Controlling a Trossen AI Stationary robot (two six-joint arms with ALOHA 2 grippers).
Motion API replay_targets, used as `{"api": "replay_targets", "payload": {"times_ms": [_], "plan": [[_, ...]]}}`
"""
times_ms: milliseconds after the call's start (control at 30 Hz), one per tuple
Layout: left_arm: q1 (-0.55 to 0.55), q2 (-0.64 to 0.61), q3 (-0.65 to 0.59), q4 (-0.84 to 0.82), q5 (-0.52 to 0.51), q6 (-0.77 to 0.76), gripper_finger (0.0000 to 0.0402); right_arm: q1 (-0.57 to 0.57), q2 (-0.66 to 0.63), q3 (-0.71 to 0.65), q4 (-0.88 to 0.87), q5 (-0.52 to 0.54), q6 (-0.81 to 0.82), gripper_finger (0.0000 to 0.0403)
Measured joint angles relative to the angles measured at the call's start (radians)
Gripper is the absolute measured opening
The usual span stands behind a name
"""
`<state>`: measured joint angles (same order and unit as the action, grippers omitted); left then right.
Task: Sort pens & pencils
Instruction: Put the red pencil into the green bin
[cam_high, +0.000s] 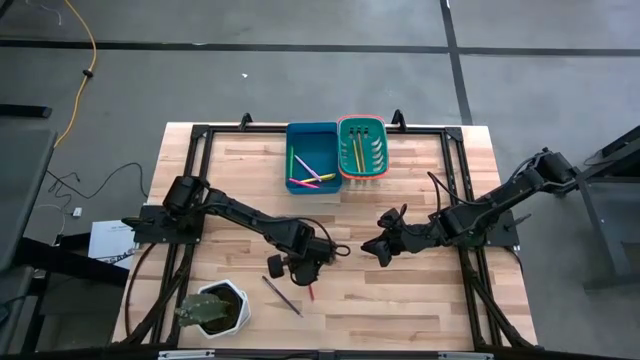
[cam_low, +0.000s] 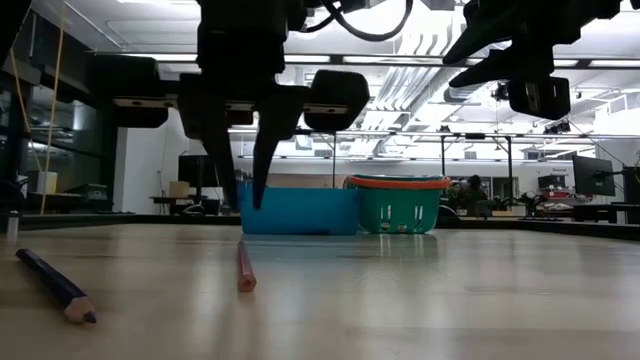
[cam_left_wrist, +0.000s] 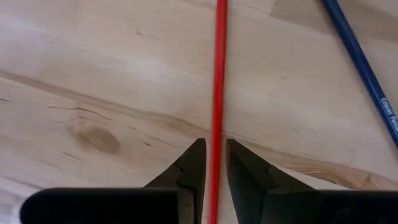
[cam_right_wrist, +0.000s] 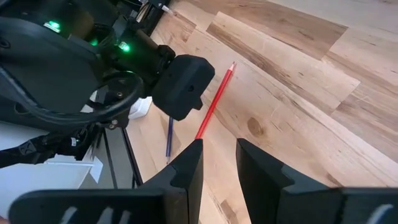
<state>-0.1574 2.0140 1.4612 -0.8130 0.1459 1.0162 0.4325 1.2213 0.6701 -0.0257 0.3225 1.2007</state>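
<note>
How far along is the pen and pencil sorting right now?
Mostly done by the look of it: several sticks already lie in the blue bin and the green basket. In hand: the left gripper hovers above the red pencil, which lies flat on the table, not yet lifted. Left: that one and the dark blue pencil. The right gripper waits above mid-table, empty.

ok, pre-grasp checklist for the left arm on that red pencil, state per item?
1. Left gripper straddles the red pencil: not yet.
2. Fingers open, not yet closed on it: ok.
3. Pencil flat on the table: ok.
4. Blue pencil apart from the red one: ok.
5. Right gripper waiting off to the side, open, empty: ok.
6. Fingertips down at the tabletop: not yet.
</note>
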Motion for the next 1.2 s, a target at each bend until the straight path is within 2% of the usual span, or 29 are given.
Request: {"api": "replay_targets", "payload": {"times_ms": [533,767,933,1200], "plan": [[0.000,0.000,0.000,0.005,0.000,-0.003,0.0051,0.000,0.000,0.000,-0.003,-0.001,0.004,0.0087],[0.000,0.000,0.000,0.012,-0.095,-0.035,0.0051,0.000,0.000,0.000,-0.003,-0.001,0.004,0.0087],[0.000,0.000,0.000,0.033,-0.112,-0.109,0.0051,0.000,0.000,0.000,-0.003,-0.001,0.004,0.0087],[0.000,0.000,0.000,0.044,-0.113,-0.107,0.0051,0.000,0.000,0.000,-0.003,-0.001,0.004,0.0087]]}}
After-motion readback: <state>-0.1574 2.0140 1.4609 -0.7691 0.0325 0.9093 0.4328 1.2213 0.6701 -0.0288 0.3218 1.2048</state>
